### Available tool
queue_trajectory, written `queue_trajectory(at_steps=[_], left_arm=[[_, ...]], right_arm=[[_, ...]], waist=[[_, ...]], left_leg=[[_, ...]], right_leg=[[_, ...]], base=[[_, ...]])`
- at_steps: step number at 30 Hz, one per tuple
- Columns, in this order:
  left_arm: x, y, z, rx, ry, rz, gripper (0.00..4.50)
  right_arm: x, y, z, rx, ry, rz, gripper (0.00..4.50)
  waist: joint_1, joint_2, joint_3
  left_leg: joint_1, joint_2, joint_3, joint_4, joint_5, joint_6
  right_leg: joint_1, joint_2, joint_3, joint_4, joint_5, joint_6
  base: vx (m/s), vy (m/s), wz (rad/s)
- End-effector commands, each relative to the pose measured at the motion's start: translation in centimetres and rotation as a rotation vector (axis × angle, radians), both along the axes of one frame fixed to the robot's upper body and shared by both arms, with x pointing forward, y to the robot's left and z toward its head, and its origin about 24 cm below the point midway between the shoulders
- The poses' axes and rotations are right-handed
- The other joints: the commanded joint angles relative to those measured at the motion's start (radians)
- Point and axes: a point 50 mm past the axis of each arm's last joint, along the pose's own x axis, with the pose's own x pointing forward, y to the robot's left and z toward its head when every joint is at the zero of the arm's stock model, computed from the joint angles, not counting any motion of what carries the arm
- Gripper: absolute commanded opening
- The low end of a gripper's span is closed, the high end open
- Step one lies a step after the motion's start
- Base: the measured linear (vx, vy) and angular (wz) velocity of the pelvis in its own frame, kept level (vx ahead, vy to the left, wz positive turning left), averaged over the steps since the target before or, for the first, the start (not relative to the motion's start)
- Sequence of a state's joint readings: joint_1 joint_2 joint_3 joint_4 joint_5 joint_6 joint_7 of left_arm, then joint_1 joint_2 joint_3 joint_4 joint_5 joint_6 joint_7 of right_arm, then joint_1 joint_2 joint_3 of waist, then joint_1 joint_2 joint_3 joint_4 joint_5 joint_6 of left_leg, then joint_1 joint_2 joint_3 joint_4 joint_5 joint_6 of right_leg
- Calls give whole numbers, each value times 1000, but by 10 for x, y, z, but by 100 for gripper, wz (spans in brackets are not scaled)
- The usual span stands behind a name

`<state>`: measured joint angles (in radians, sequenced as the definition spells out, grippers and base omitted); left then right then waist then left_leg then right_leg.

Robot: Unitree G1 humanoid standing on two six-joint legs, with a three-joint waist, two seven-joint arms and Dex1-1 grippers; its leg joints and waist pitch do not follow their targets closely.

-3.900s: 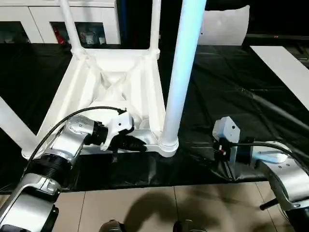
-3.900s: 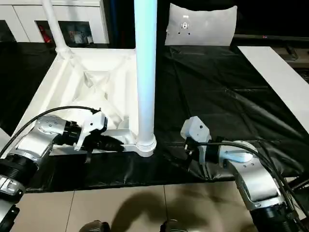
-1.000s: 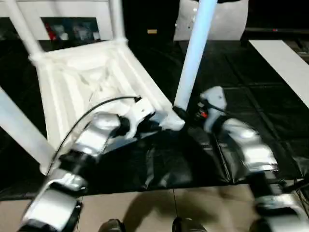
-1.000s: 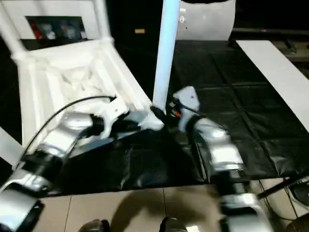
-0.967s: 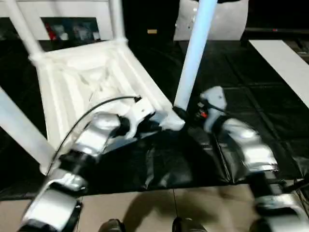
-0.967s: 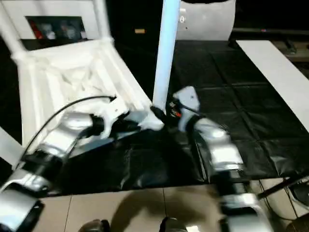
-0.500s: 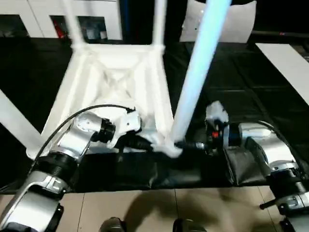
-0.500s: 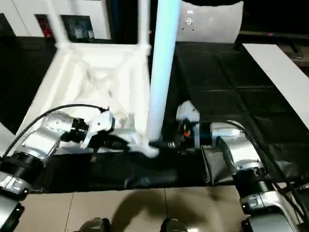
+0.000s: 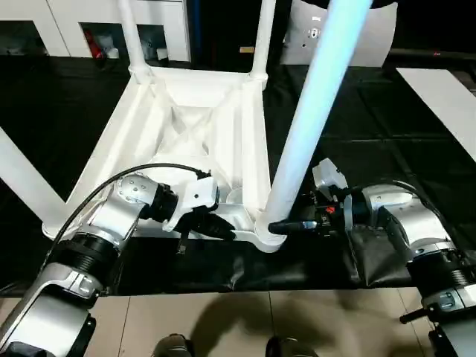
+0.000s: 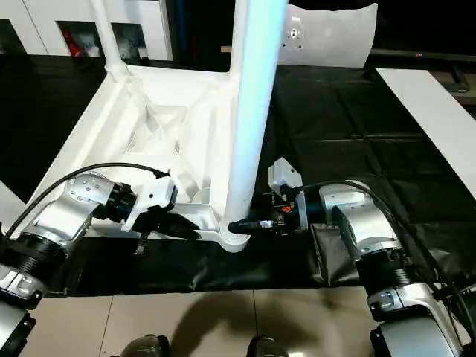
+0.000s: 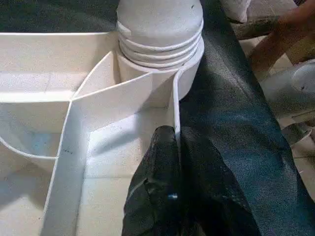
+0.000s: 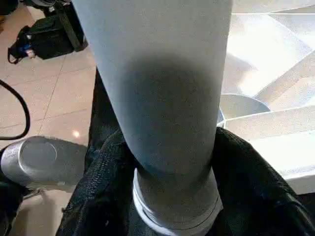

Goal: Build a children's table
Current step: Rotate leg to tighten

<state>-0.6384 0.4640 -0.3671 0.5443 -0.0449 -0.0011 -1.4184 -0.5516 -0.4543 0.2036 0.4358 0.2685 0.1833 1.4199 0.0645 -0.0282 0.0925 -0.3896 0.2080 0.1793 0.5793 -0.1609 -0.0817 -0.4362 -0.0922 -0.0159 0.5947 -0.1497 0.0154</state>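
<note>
The white children's table lies upside down on the black workbench, its ribbed top (image 9: 186,126) facing up and its legs standing in the corner sockets. The near leg (image 9: 312,111) rises from the front right socket (image 10: 227,236). My left gripper (image 11: 173,135) is shut on the thin front wall of the top, just left of that socket. My right gripper (image 12: 172,162) reaches in from the right. Its black fingers (image 12: 106,196) sit against both sides of the near leg's base, shut on it. Two far legs (image 9: 130,37) stand at the back corners.
Another leg (image 9: 22,178) slants up at the left edge. A white board (image 9: 446,97) lies on the bench at the right, and a white panel (image 9: 342,37) stands behind. White cabinets (image 9: 44,22) line the back. Tiled floor (image 9: 335,320) begins just past the bench's front edge.
The camera has swung, so the whole picture has shifted. My right gripper has come in to the foot of the near leg and narrowed its fingers around it. The left gripper keeps its hold.
</note>
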Motion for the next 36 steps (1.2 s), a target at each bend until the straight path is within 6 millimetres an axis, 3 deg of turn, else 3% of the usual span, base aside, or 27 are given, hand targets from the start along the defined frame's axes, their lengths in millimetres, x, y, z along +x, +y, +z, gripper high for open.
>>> queue_trajectory(at_steps=[1, 6, 10, 12, 13, 14, 15, 17, 19, 22, 24, 25, 27, 28, 29, 34, 35, 36], left_arm=[[-9, -8, -5, 42, 30, -121, 0], [-6, -11, -3, 19, 29, -64, 0], [7, -17, 0, -15, 17, 134, 0], [12, -24, 2, -43, 8, 218, 0], [12, -24, 2, -43, 8, 218, 0], [15, -31, 3, -72, -2, 278, 0], [18, -35, 5, -98, -4, 316, 0], [21, -42, 8, -135, -2, 376, 0], [25, -49, 11, -164, -11, 451, 0], [29, -54, 13, -171, -25, 518, 0], [36, -67, 19, -207, -44, 617, 0], [37, -72, 20, -218, -49, 632, 0], [36, -76, 22, -226, -52, 637, 0], [34, -81, 22, -220, -64, 620, 0], [33, -83, 22, -211, -71, 607, 0], [30, -72, 15, -166, -86, 586, 0], [30, -68, 14, -160, -89, 581, 0], [29, -65, 13, -153, -89, 573, 0]], right_arm=[[-3, 2, 3, 13, 4, 46, 200], [-10, 7, 0, 61, 31, 28, 195], [-13, 27, -8, 96, 17, -120, 194], [-9, 38, -14, 77, -24, -251, 194], [-9, 38, -14, 77, -24, -251, 194], [-1, 47, -19, 73, -33, -396, 194], [1, 52, -21, 78, -19, -454, 193], [2, 61, -22, 92, -2, -521, 192], [5, 75, -20, 111, 0, -582, 192], [9, 85, -19, 113, 7, -674, 192], [20, 100, -21, 78, 0, -851, 192], [23, 104, -21, 81, 2, -906, 192], [25, 106, -20, 97, 16, -950, 192], [27, 105, -17, 152, 34, -993, 192], [28, 103, -15, 178, 37, -1005, 248], [29, 82, -14, 188, -18, -976, 280], [29, 76, -14, 178, -42, -956, 299], [29, 70, -14, 171, -60, -932, 299]], waist=[[-3, -3, -74], [-1, 0, -71], [-3, 1, -67], [-13, -3, -64], [-13, -3, -64], [-24, -2, -59], [-37, -4, -56], [-46, -5, -59], [-56, -5, -58], [-65, 0, -60], [-74, -2, -65], [-77, -5, -64], [-78, -2, -67], [-75, -4, -69], [-74, -6, -73], [-63, -2, -83], [-58, 5, -85], [-56, 2, -86]], left_leg=[[19, 12, 15, -62, -216, 70], [21, 12, 14, -66, -240, 56], [21, 12, 12, -72, -273, 32], [19, 6, 5, -77, -324, -1], [19, 6, 5, -77, -324, -1], [20, 3, 0, -80, -366, -19], [16, 0, -2, -80, -385, -30], [13, -5, -10, -81, -390, -30], [20, -5, -9, -78, -411, -22], [15, -4, -13, -84, -407, -20], [14, -4, -13, -86, -397, -27], [13, -3, -11, -86, -393, -26], [15, -4, -7, -83, -375, -20], [14, -4, -3, -81, -353, -8], [14, -3, 1, -78, -331, 4], [11, -3, 10, -67, -198, 52], [12, -2, 10, -66, -166, 63], [11, -3, 12, -64, -148, 74]], right_leg=[[53, -19, 13, -53, -206, -258], [54, -18, 14, -56, -232, -250], [48, -20, 16, -62, -282, -233], [48, -23, 13, -74, -413, -186], [48, -23, 13, -74, -413, -186], [42, -23, 10, -84, -510, -144], [39, -23, 9, -89, -560, -124], [42, -24, 3, -99, -622, -87], [30, -21, 3, -106, -631, -82], [33, -18, 0, -105, -594, -90], [36, -16, -1, -98, -521, -111], [35, -15, 1, -98, -506, -114], [34, -15, 5, -95, -446, -127], [37, -13, 8, -91, -394, -138], [39, -14, 11, -87, -345, -151], [55, -13, 11, -66, -142, -210], [60, -13, 11, -61, -97, -225], [63, -13, 11, -58, -65, -237]], base=[[0, 0, 0], [0, 0, 0], [0, 0, 0], [0, 0, 0], [0, 0, 0], [0, 0, 0], [0, 0, 0], [0, 0, 0], [0, 0, 0], [0, 0, 0], [0, 0, 0], [0, 0, 0], [0, 0, 0], [0, 0, 0], [0, 0, 0], [46, -8, 2], [0, 0, 0], [0, 0, 0]])
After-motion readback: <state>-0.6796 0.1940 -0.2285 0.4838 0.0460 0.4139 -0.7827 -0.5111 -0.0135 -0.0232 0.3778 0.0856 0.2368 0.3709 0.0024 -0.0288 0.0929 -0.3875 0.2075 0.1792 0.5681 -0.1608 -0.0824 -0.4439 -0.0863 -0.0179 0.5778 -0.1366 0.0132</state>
